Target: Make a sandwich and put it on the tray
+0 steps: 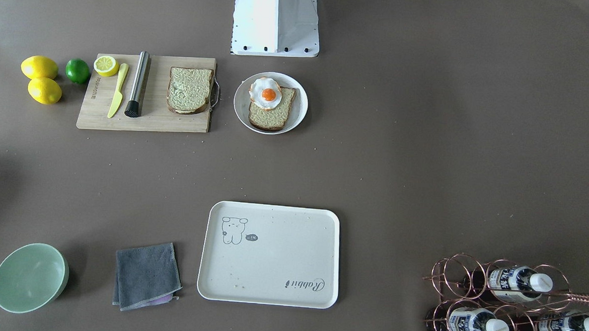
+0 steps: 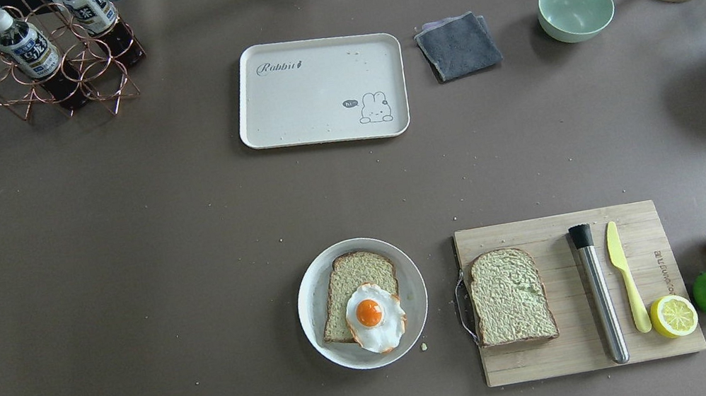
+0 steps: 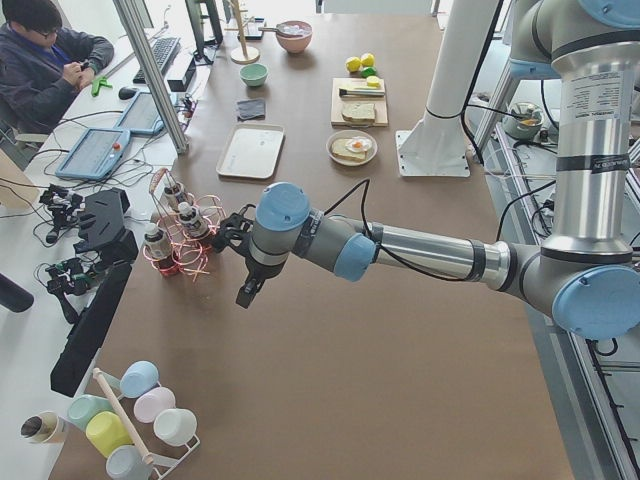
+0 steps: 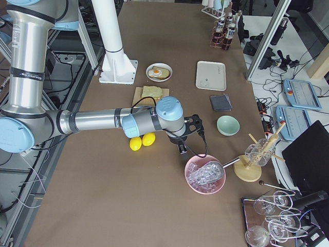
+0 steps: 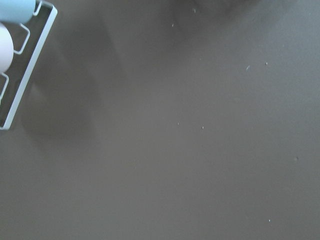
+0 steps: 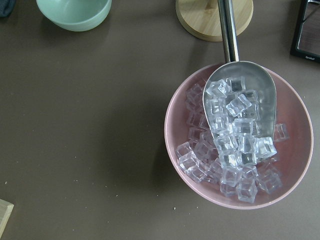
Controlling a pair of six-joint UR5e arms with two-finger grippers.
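- left claw point(image 3: 247, 292): shows only in the left side view, centre-left of frame, pointing down over the table point(image 5: 175, 150) near the copper bottle rack point(image 3: 185, 240). too small and edge-on; i cannot tell how far it is open or whether it holds anything.
- right claw point(image 4: 181, 149): shows only in the right side view, centre of frame, just up-left of the pink bowl point(image 6: 172, 125). i cannot tell its opening or any grip.
- bread slice point(image 1: 272, 115): on the round white plate point(image 1: 242, 103), upper centre of the front-facing view, with the fried egg point(image 1: 266, 93) over its upper-left corner.
- second bread slice point(image 1: 189, 90): flat at the right end of the cutting board point(image 1: 152, 114), left of the plate.
- tray point(image 1: 270, 254): lower centre, well apart from the plate.
- hard to make out: neither wrist view shows my fingers. the left one has a cup rack point(image 5: 31, 65) cut off at upper left. the right one has ice cubes point(image 6: 225, 150) and a metal scoop point(image 6: 262, 95) in the pink bowl, with a green bowl point(image 6: 75, 12) and a wooden base point(image 6: 205, 20) cropped at the top edge.
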